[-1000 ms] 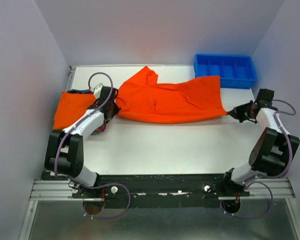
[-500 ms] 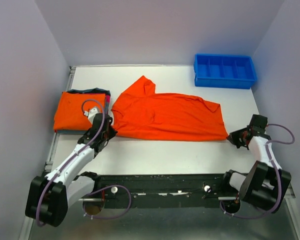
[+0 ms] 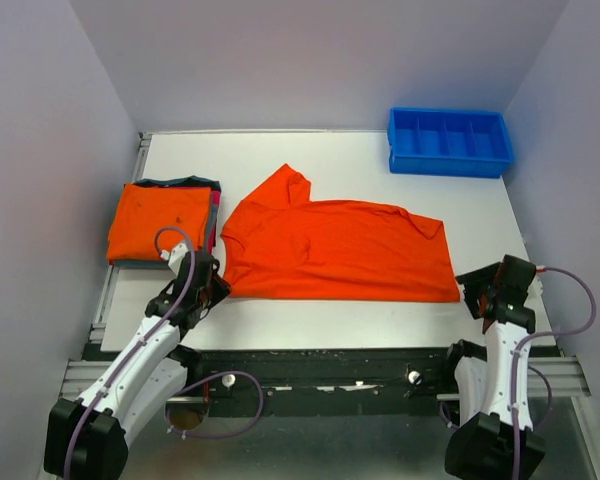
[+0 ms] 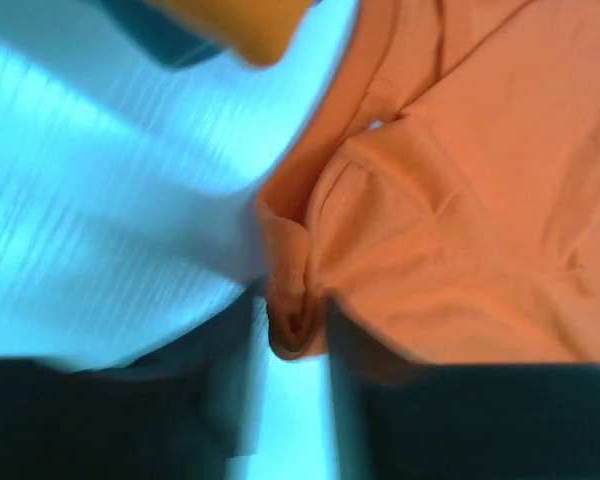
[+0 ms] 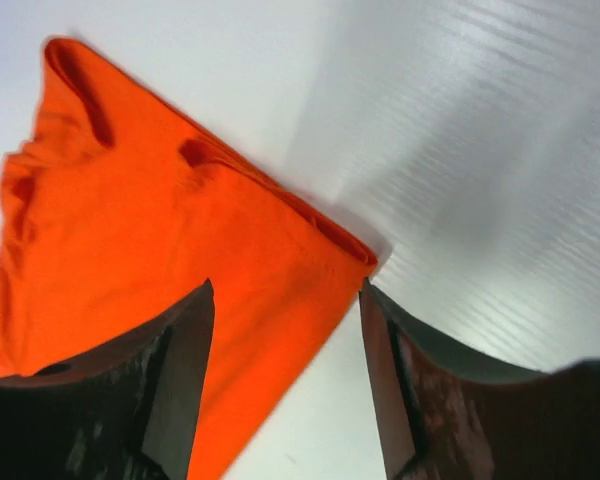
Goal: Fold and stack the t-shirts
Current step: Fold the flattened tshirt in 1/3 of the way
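Observation:
An orange t-shirt (image 3: 335,250) lies spread flat across the middle of the table, one sleeve pointing to the far side. My left gripper (image 3: 206,284) sits at its near left corner, open. In the blurred left wrist view a bunched corner of the cloth (image 4: 292,318) lies at the gap between the dark fingers (image 4: 380,400). My right gripper (image 3: 484,291) is open at the near right corner. That hem corner (image 5: 355,250) lies loose just beyond the tips of the gripper (image 5: 285,290). A stack of folded t-shirts (image 3: 162,222), orange on top, rests at the left.
A blue plastic bin with dividers (image 3: 448,140) stands at the far right corner. White walls close in the table on three sides. The table's near edge (image 3: 330,335) runs just behind both grippers.
Both arms drew the orange t-shirt toward the near edge and laid it flat. Both grippers, shut on its corners before, have opened and let go.

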Tool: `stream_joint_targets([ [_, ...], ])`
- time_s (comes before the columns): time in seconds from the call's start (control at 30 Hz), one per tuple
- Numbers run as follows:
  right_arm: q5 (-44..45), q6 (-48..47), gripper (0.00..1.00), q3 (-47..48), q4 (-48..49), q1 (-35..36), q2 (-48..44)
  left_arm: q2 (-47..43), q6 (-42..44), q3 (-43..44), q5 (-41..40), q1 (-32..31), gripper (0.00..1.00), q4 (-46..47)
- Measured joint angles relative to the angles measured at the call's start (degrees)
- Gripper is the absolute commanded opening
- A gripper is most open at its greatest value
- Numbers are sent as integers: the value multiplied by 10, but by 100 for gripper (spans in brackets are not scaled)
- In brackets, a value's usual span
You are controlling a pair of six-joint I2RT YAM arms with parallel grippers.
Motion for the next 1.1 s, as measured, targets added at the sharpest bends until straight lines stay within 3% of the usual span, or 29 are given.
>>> stream_joint_targets([
  [0.03,0,-2,74,-3,0,0,-12,0,-1,-7,2,-3,82,-10],
  [0.07,-1,-5,74,-4,0,0,-19,0,-7,-10,3,-4,90,-18],
  [0.17,-15,-39,71,6,13,0,-15,0,-10,-6,7,-11,93,-36],
  [0.33,-40,-117,63,117,35,24,125,18,33,82,-3,-26,93,-66],
  [0.5,-42,-151,62,190,85,123,244,78,94,195,-7,-30,92,-15],
  [0.77,-32,-113,52,213,126,155,369,258,125,279,-12,-30,86,99],
  [0.9,-21,-78,51,213,146,155,406,392,131,374,-20,-30,85,128],
  [1.1,-21,-42,43,222,175,155,473,484,146,472,-29,-28,82,150],
])
